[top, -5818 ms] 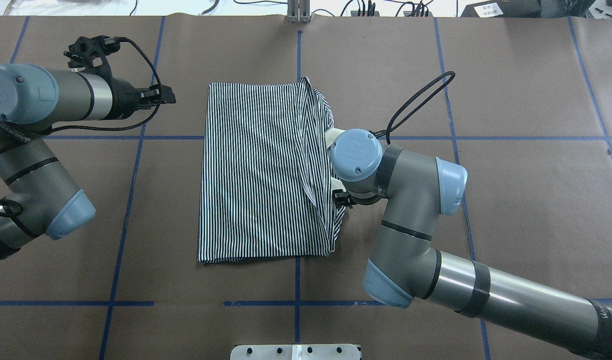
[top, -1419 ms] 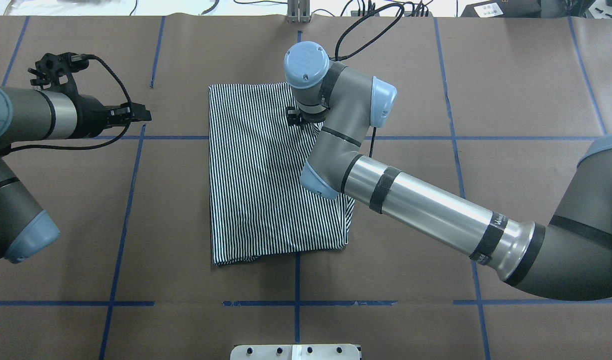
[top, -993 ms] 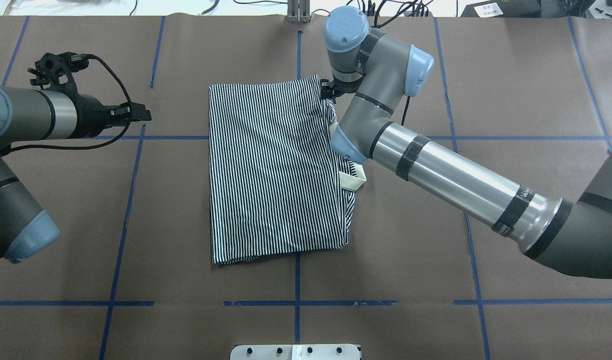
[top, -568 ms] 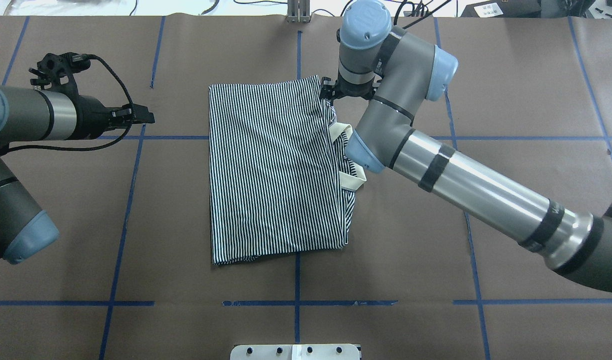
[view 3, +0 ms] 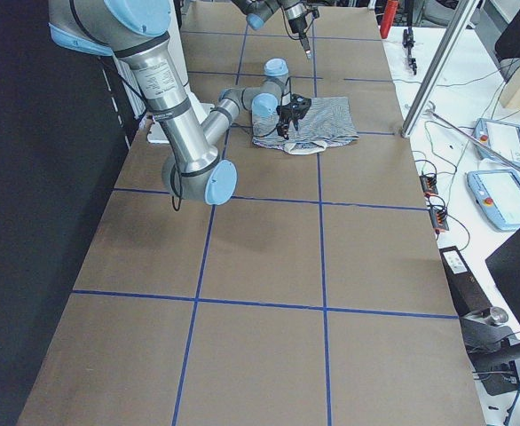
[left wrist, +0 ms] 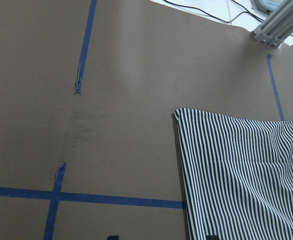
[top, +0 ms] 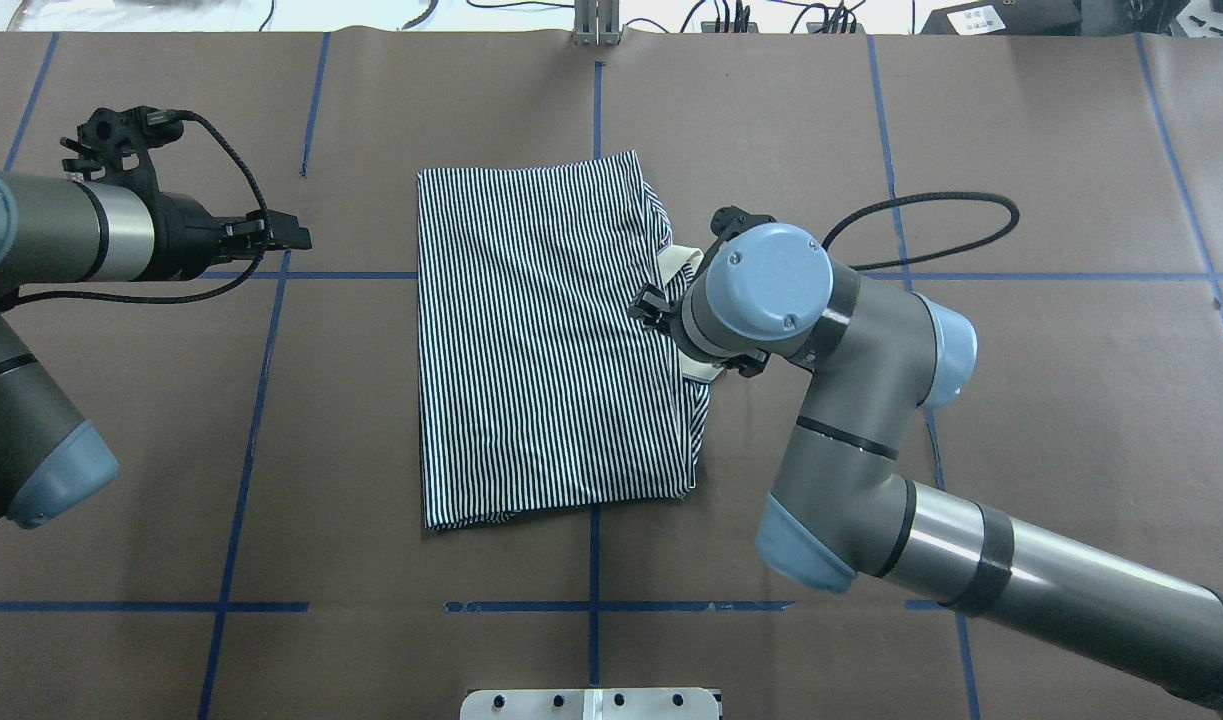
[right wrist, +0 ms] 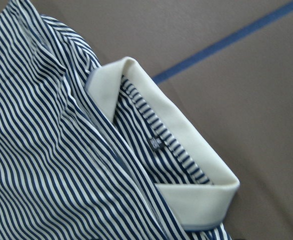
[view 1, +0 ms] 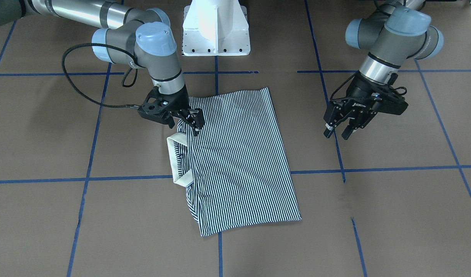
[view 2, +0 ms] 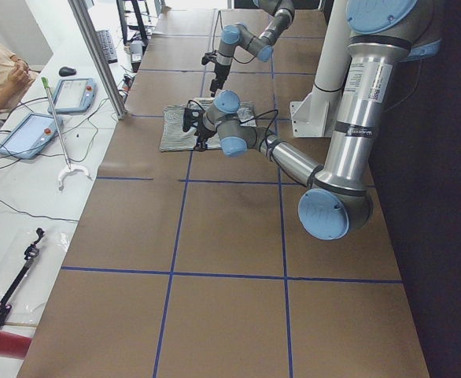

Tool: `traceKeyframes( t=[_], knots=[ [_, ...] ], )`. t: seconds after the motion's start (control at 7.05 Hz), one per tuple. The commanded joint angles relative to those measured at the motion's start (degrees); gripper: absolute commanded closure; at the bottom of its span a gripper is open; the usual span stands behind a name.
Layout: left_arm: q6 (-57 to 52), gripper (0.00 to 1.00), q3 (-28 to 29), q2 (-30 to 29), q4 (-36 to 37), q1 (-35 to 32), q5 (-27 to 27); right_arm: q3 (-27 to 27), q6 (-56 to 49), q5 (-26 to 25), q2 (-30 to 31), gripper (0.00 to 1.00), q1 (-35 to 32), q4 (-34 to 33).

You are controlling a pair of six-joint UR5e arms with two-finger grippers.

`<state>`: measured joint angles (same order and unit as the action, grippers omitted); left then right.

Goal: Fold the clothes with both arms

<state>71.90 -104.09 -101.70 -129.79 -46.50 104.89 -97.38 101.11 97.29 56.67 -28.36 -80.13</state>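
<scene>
The striped polo shirt lies folded into a narrow rectangle in the middle of the table. Its cream collar sticks out at the edge on my right arm's side and fills the right wrist view. My right gripper hangs open and empty just above that edge, next to the collar. In the overhead view its wrist hides most of the collar. My left gripper is open and empty, off the shirt's other side. The left wrist view shows the shirt's far corner.
The brown table cover carries a grid of blue tape lines. The white pedestal base stands at the robot's edge. The right arm's black cable loops over the table. An aluminium post stands at the far edge.
My right arm has left the shirt's far right corner and swung back toward the robot, so its gripper is now over the collar. The shirt and my left arm have stayed put.
</scene>
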Motion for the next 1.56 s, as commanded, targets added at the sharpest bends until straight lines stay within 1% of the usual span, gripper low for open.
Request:
traceKeyframes(
  t=[0.0, 0.28, 0.99, 1.42],
  knots=[
    [-0.1, 0.34, 0.0, 0.0, 0.0, 0.0, 0.0, -2.6, 10.0, -4.8, 3.8, 0.24, 6.4, 0.0],
    [-0.1, 0.34, -0.1, 0.0, 0.1, 0.0, 0.0, -2.7, 12.7, -4.9, 4.5, 0.24, 7.6, 0.0],
    [-0.1, 0.34, -0.2, 0.0, 0.1, 0.0, 0.1, -2.6, 13.2, -4.9, 4.4, 0.27, 8.3, -0.2],
    [-0.1, 0.34, -0.3, 0.0, 0.1, 0.0, 0.1, -2.5, 13.1, -4.7, 4.5, 0.39, 8.8, -0.3]
  ],
)
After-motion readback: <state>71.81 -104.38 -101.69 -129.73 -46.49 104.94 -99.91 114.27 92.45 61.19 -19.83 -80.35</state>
